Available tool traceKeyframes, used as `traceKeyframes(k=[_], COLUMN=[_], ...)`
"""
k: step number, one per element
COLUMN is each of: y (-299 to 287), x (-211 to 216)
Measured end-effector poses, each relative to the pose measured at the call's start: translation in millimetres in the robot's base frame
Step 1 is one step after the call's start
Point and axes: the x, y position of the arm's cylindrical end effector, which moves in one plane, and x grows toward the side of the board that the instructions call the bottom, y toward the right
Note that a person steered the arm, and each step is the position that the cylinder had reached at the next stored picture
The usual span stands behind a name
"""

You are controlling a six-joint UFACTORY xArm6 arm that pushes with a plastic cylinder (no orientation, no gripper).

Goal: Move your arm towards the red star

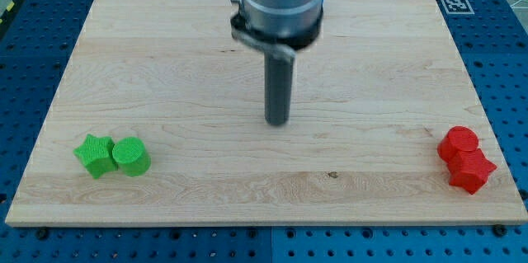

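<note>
The red star (472, 171) lies near the board's right edge, toward the view's bottom right. A red cylinder (458, 143) touches it from above. My tip (277, 122) rests on the board near the middle, far to the left of both red blocks. A green star (95, 155) and a green cylinder (130, 157) sit side by side, touching, at the view's bottom left, far from my tip.
The wooden board (165, 57) lies on a blue perforated table. A black and white marker tag (456, 4) sits just off the board's top right corner. The arm's grey body (279, 3) hangs over the board's top middle.
</note>
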Motion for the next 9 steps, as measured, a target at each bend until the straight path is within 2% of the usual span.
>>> traceKeyframes(k=[1,2,3,4,5,7,9], y=[40.3,54.9,69.3,143.7,193.7,255.4,254.7], x=[82.9,99.0,100.1,99.4,99.7,94.5,56.0])
